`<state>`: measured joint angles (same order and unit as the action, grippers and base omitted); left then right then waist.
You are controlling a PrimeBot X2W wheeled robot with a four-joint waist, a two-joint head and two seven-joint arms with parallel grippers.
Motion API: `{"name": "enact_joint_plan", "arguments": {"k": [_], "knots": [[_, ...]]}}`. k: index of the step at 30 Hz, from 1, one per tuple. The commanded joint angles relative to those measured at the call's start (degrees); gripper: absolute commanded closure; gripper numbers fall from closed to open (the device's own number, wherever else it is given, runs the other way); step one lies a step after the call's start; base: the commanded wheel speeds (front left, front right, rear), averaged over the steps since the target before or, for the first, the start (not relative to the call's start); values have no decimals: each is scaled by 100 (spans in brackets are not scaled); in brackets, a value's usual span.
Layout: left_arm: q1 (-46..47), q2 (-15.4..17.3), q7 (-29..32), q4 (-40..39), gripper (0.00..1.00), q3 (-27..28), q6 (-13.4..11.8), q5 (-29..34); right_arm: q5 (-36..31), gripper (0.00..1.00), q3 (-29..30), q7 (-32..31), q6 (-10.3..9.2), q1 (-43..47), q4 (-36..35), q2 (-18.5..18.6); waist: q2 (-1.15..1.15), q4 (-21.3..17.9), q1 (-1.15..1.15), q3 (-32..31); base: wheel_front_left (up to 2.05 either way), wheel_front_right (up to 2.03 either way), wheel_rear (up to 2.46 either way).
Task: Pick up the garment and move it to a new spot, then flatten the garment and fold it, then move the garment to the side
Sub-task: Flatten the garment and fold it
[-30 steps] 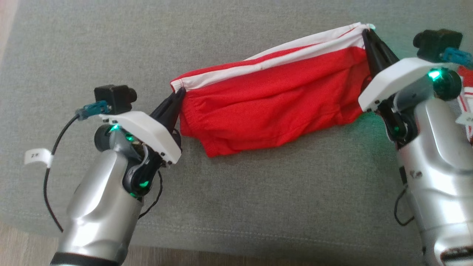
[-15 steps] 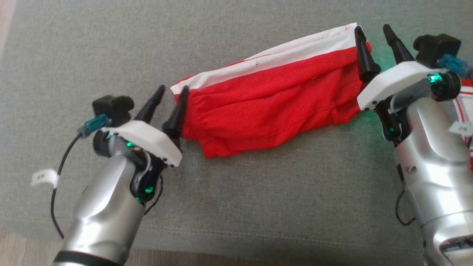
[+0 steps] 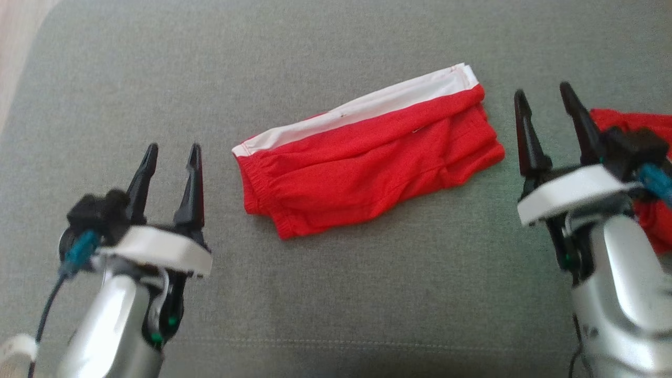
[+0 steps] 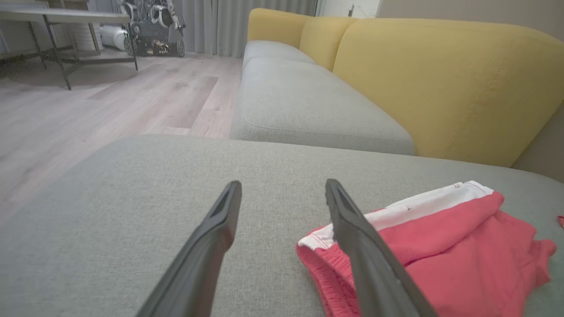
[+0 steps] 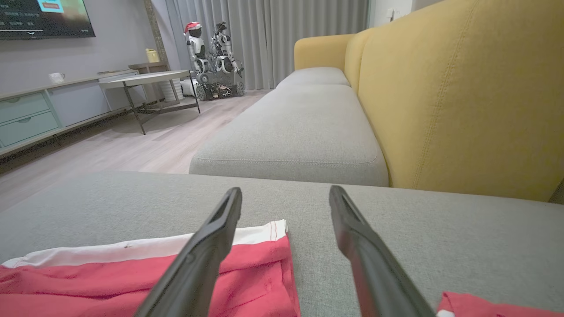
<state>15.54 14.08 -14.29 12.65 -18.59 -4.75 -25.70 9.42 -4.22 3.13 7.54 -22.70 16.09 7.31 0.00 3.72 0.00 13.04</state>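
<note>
1. Garment (image 3: 367, 168), red shorts with a white side band, lies folded and slanted on the grey sofa cushion (image 3: 336, 304), mid-frame in our head view.
2. Our left gripper (image 3: 174, 148) is released, fingers spread and empty, near the elastic end and clear of it.
3. Our right gripper (image 3: 543, 90) is likewise spread and empty, just beside the other end.
4. A second red cloth (image 3: 648, 123) shows at the right edge, partly hidden by that arm.
</note>
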Motion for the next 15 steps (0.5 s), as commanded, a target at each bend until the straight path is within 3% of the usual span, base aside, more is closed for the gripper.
{"name": "enact_joint_plan", "arguments": {"k": [1,7,15], "knots": [[-32,200,-69,-273,0,246,-64,91,-60,0,-68,-89,-5,118,-377,-83,0,-47,0,-102,0,0,0],[-652,354,-57,-803,0,195,-274,310,-192,0,170,-558,-5,1097,-1485,-231,0,-86,0,-347,0,0,0],[-959,430,115,-1138,0,148,-420,331,-231,0,348,-921,-5,1630,-2127,-363,0,-119,0,-448,0,0,0]]}}
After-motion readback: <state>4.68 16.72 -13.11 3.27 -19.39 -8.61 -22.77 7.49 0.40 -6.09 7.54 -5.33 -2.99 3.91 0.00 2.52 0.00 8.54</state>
